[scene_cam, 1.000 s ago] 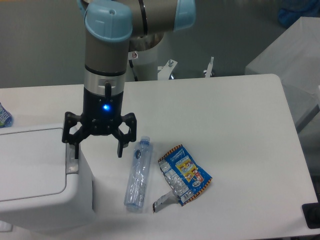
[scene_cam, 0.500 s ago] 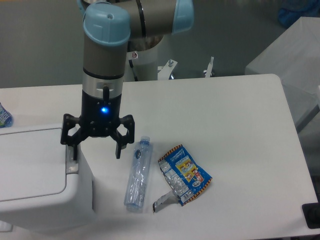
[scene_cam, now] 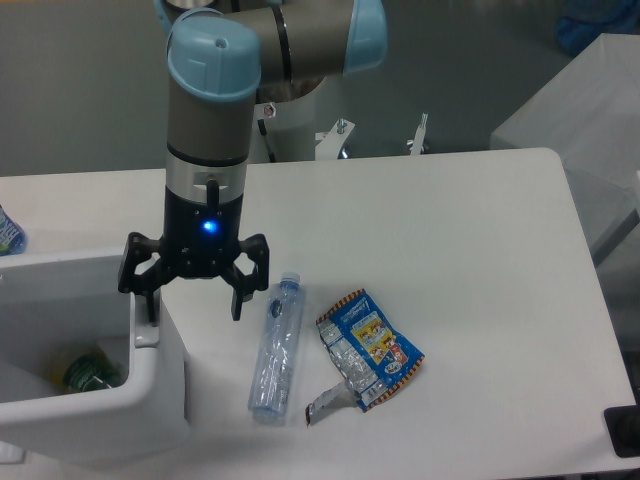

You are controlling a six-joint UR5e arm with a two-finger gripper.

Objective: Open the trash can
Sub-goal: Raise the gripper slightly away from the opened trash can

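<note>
The white trash can [scene_cam: 110,425] stands at the front left of the table. Its top is open and the inside shows, with a green item [scene_cam: 86,372] lying in it. The small grey push tab [scene_cam: 146,336] sits on the can's right rim. My gripper [scene_cam: 193,312] is open and empty, pointing down over that rim. Its left finger [scene_cam: 150,305] is right above the tab, and I cannot tell whether it touches. Its right finger [scene_cam: 238,300] hangs outside the can over the table.
A clear plastic bottle [scene_cam: 275,345] lies just right of the can. A crumpled blue snack wrapper [scene_cam: 367,348] lies beside it. A small packet [scene_cam: 8,232] shows at the left edge. A black object [scene_cam: 622,430] sits at the bottom right corner.
The flat lid that covered the trash can is no longer over the top and the inside now shows. My gripper has shifted slightly left and down at the tab.
</note>
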